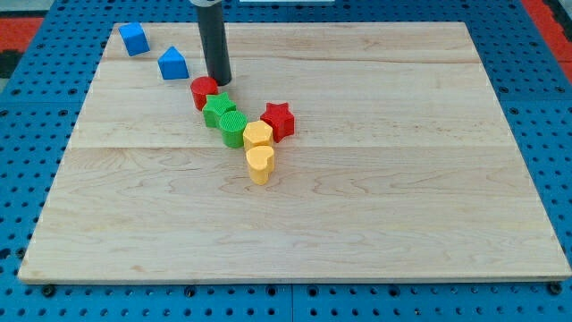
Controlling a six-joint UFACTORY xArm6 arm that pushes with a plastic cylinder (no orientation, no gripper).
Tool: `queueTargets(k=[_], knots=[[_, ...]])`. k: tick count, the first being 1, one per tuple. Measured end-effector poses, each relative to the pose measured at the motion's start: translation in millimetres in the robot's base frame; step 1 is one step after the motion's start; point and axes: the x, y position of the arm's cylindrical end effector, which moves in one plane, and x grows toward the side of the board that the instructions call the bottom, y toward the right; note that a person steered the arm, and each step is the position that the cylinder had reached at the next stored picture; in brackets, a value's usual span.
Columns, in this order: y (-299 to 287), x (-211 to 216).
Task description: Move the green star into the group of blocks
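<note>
The green star (217,109) lies at the upper left of a chain of blocks near the board's middle. It touches a red cylinder (204,90) above-left of it and a green cylinder (233,127) below-right. A yellow hexagon block (258,135), a yellow heart (259,164) and a red star (278,119) follow on. My tip (219,80) stands just above the green star and right of the red cylinder, close to both.
A blue cube (133,38) and a blue house-shaped block (172,63) sit apart at the view's top left. The wooden board (402,179) lies on a blue pegboard table (27,107).
</note>
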Motion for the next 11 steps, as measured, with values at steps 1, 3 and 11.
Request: queueTargets(k=[1,3,11], knots=[[-80.8,13.6],[-69.9,44.2],[26.1,73.5]])
